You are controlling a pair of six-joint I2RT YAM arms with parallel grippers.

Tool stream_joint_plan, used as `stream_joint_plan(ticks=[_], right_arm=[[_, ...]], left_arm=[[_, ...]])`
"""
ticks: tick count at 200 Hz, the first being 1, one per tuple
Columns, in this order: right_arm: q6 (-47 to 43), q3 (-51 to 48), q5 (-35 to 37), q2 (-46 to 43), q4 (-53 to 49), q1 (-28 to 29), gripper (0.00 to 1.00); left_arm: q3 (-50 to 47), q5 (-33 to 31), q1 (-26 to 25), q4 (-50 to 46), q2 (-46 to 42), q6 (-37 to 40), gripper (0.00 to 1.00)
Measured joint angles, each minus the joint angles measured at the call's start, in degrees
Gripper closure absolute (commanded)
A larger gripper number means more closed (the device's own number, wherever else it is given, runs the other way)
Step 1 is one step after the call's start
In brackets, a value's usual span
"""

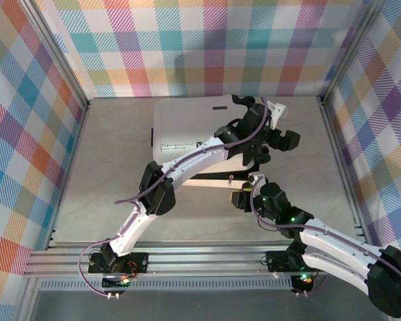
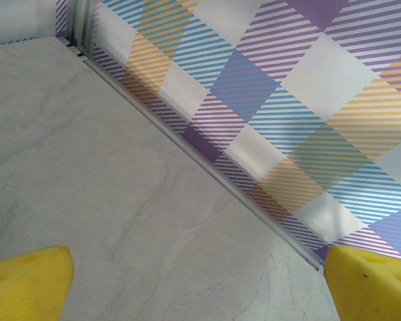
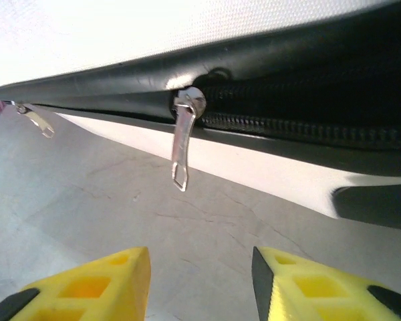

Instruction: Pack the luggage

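Our right gripper hangs with jaws apart and empty, just short of the zipper pull on the white luggage, which lies lid-down at the back of the table; a second pull dangles nearby; our left gripper is likewise spread, over bare tabletop by the wall; we judge zipping is the step, so we should approach squarely, pinch the tab low, and draw along the seam.

Stretched white-and-black left arm far forward, yellow-padded left gripper spread wide. Folded white-and-black right arm low, yellow-padded right gripper parted, apparently empty.
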Motion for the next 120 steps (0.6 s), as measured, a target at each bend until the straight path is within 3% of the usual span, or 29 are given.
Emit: stream_joint_plan(ticks=[63,120], right_arm=[[3.1,4.5,-1.3,7.9,2.8,0.0,0.49],[4.6,8.2,-1.3,15.3,4.8,-0.1,0.57]], left_arm=[[0.3,-0.1,0.0,0.2,0.0,0.0,0.04],[0.3,-0.1,0.0,0.1,0.0,0.0,0.05]])
